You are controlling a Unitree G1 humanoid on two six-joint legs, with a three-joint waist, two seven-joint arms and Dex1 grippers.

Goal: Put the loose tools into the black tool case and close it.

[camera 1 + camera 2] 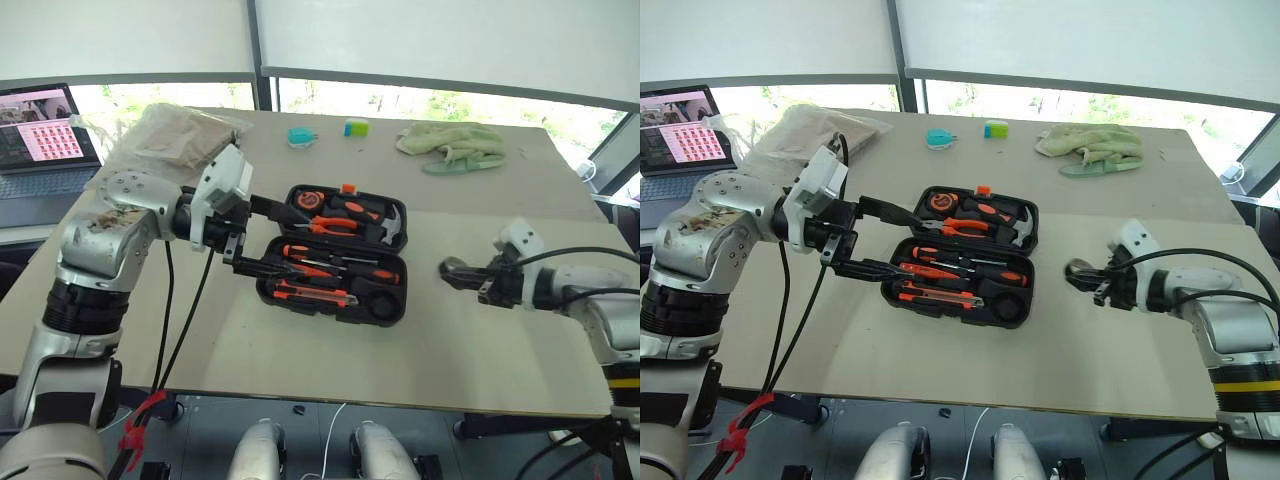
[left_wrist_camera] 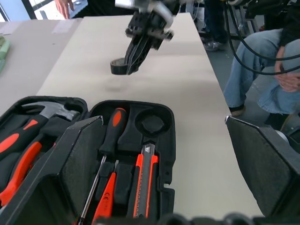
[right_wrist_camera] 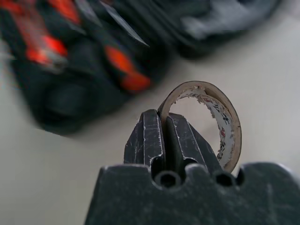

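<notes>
Your right gripper [image 3: 161,129] clamps tape roll [image 3: 220,122], frame right | left gripper [image 1: 855,235] spread wide beside open case [image 1: 1025,290], centre

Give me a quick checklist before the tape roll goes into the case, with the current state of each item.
1. Right gripper shut on the tape roll: ok.
2. Tape roll lifted off the table: ok.
3. Black tool case lying open: ok.
4. Round recess free: ok.
5. Left gripper out of the way: not ok, it hovers open over the case's left edge.
6. Screwdrivers and utility knife seated: ok.
</notes>
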